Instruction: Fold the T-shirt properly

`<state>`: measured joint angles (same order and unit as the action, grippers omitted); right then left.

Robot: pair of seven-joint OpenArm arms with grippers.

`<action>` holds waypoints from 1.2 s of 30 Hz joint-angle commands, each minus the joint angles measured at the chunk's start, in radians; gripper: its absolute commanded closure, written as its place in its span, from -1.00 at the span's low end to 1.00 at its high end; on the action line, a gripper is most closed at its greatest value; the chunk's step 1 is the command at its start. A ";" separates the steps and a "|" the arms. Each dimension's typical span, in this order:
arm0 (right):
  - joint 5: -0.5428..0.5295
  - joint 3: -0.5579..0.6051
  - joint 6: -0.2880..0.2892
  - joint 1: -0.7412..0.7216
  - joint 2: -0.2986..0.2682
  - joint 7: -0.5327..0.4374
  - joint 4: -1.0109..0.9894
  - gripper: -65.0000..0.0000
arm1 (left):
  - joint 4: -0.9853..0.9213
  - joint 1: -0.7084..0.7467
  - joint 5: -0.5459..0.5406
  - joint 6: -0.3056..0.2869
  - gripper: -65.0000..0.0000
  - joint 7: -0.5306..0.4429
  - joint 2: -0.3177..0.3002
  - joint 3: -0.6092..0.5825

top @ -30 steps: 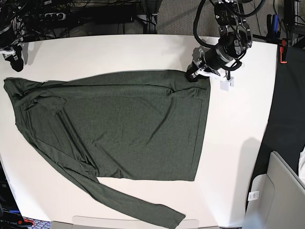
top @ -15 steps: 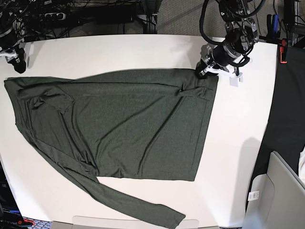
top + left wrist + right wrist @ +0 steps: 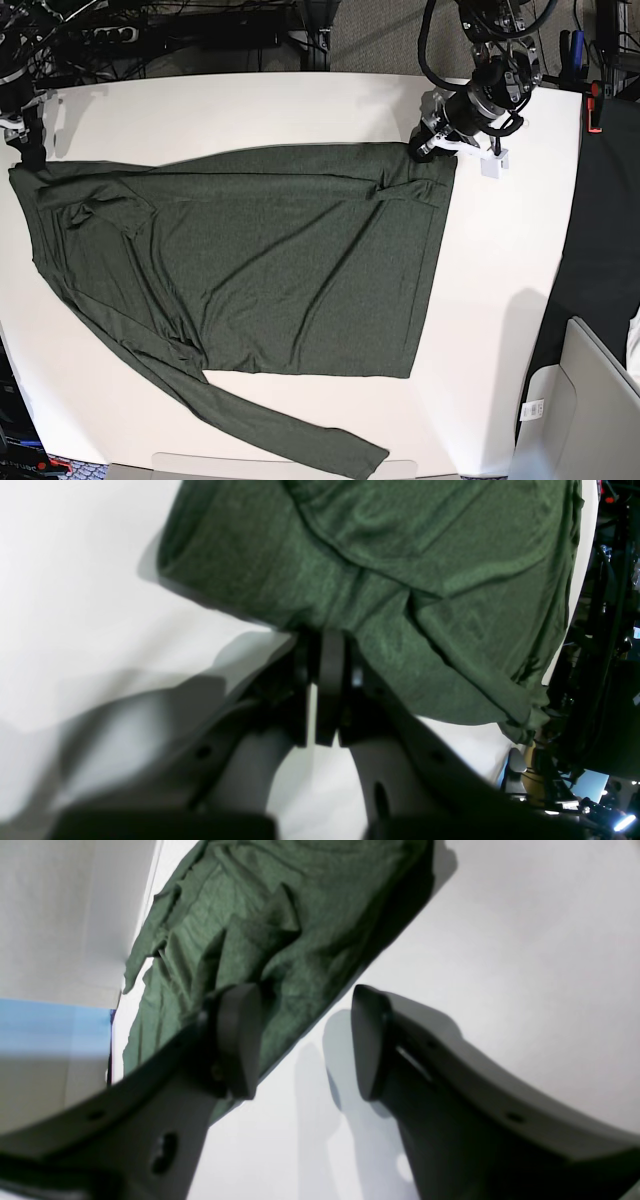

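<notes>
Table (image 3: 500, 300) white, fills base view. Shirt (image 3: 250, 270) dark green, spread flat across centre toward 9 o'clock; one sleeve trails to 6 o'clock, hem corner at 1 o'clock.

Left gripper (image 3: 421, 148) at 1 o'clock, pressed together, pinching shirt hem corner; cloth bunched at tips.

Right gripper (image 3: 300, 1040) at 10 o'clock by shoulder end; jaws spread, nothing between, shirt edge just beside one finger.

Step, judged: spreading/straightening before first fold. Next move calls for right gripper to take far shoulder edge.
</notes>
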<state>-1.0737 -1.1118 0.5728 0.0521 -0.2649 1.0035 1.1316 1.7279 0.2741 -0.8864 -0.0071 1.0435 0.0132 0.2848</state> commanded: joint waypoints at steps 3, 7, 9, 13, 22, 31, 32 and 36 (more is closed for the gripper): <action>0.031 -0.011 -0.012 -0.025 -0.024 0.008 -0.023 0.13 | 0.019 -0.002 -0.012 -0.001 1.00 -0.001 -0.005 0.003; 0.034 -0.017 -0.012 -0.051 -0.035 0.007 -0.034 0.13 | 0.019 -0.002 -0.012 -0.001 1.00 -0.001 -0.003 0.003; 0.034 -0.017 -0.012 -0.065 -0.038 0.007 -0.055 0.13 | 0.019 -0.002 -0.012 -0.001 1.00 -0.001 -0.003 0.001; 0.034 -0.017 -0.012 -0.088 -0.038 0.007 -0.091 0.13 | 0.019 -0.002 -0.012 -0.001 1.00 -0.001 -0.003 0.001; 0.025 -0.011 -0.010 -0.062 -0.033 0.015 -0.089 0.24 | 0.016 -0.002 -0.012 -0.001 1.00 -0.001 0.000 0.001; -0.075 -0.012 -0.009 0.050 -0.038 0.045 -0.084 0.24 | 0.013 -0.002 -0.010 -0.001 1.00 -0.001 0.015 0.001; -0.086 -0.014 -0.007 0.064 -0.040 0.053 -0.075 0.24 | 0.013 -0.002 -0.010 -0.001 1.00 -0.001 0.017 0.001; -0.110 -0.017 -0.007 0.119 -0.033 0.059 0.009 0.24 | 0.013 -0.002 -0.010 -0.001 1.00 -0.001 0.017 0.001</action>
<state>-1.2064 -1.1244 0.5739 0.1688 -0.2825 1.0470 1.1316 1.7279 0.2741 -0.8860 -0.0071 1.0443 0.0357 0.2852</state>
